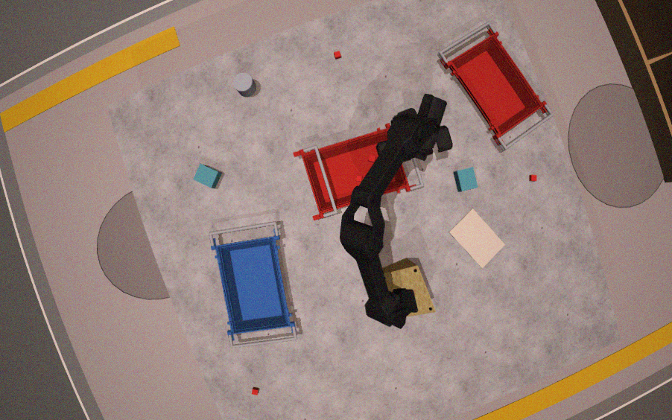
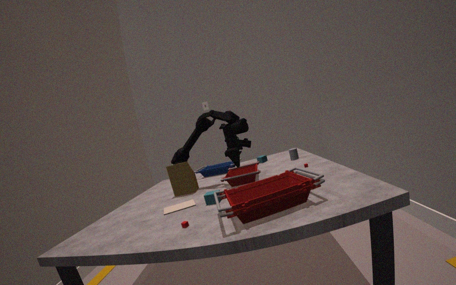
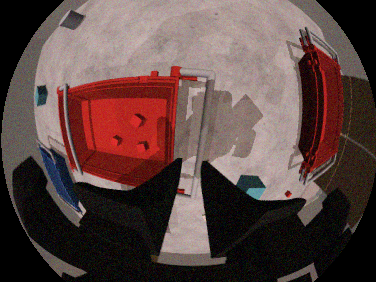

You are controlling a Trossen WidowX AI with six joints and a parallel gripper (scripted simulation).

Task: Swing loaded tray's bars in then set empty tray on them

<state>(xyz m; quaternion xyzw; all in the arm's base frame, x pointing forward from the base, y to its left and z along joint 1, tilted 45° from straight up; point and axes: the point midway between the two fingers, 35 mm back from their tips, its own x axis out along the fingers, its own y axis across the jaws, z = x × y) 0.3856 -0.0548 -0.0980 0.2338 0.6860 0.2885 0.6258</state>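
Observation:
The loaded red tray (image 1: pixel 346 143) (image 2: pixel 240 180) (image 3: pixel 175 110) stands mid-table with small red blocks (image 3: pixel 138 119) on its floor. Its left wire bar (image 1: pixel 324 178) (image 3: pixel 68 120) lies in across the top. Its right wire bar (image 1: pixel 419 174) (image 3: pixel 205 115) is out beyond the right end. My gripper (image 2: pixel 237 166) (image 3: pixel 191 164) points down above that right end, fingers a little apart with nothing held. The out-swung bar shows below the gap; the arm hides the fingers in the top view. An empty red tray (image 1: pixel 495 88) (image 3: pixel 330 110) stands at the upper right, bars out; the exterior view shows doubled rims and bars.
An empty blue tray (image 1: pixel 255 282) (image 2: pixel 217 169) (image 3: pixel 60 175) stands at the left with its bars out. Teal blocks (image 1: pixel 207 176) (image 1: pixel 466 179), a grey cylinder (image 1: pixel 243 83), a beige plate (image 1: pixel 477 238) and loose red cubes (image 1: pixel 337 54) (image 1: pixel 533 177) lie around. The arm stands on a yellow block (image 1: pixel 421 292).

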